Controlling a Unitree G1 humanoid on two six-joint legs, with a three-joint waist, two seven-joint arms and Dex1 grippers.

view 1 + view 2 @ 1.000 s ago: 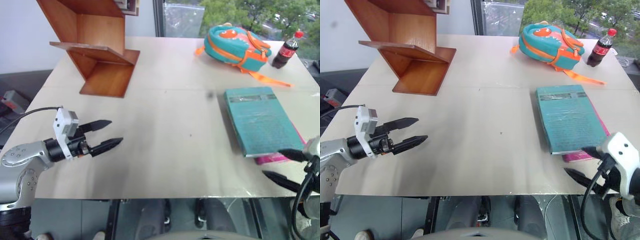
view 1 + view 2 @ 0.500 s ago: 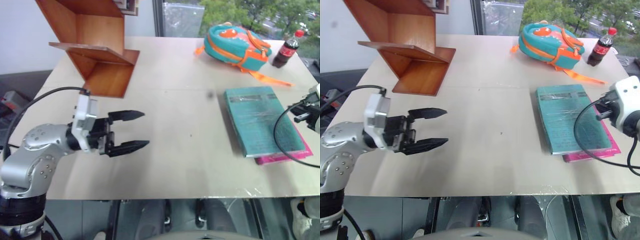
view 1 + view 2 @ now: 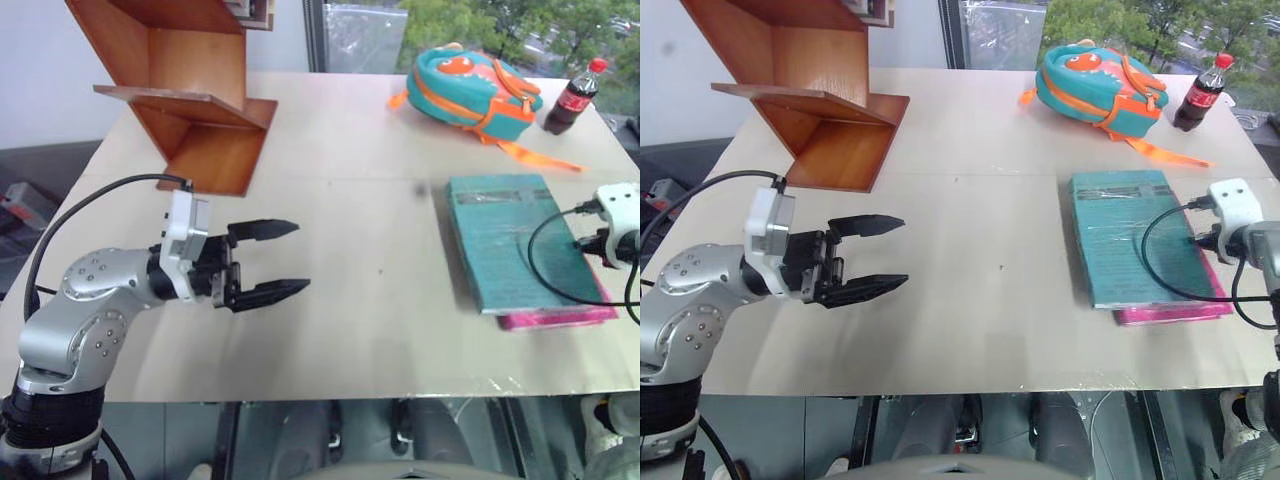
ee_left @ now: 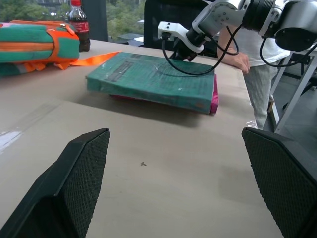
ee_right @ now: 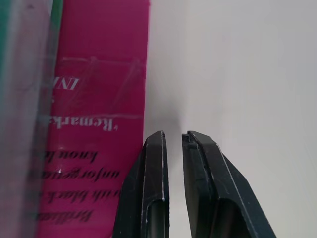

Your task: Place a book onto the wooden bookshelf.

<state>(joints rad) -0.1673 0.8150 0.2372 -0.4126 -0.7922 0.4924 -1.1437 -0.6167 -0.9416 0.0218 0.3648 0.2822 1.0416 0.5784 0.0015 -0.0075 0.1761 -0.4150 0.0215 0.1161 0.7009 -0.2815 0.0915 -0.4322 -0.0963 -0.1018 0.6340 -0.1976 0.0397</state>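
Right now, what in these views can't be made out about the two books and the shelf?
- Magenta book: mostly covered by the teal book stacked on it in the eye views.
- Its title: cut off in the right wrist view.
- Wooden bookshelf: its top is cut by the frame edge.
- Cola bottle label: too small.

The wooden bookshelf is polished reddish-brown wood with a soft sheen. The book has a glossy, film-wrapped teal cover; the magenta book under it shines likewise. The table looks matt beige. The backpack is cloth.
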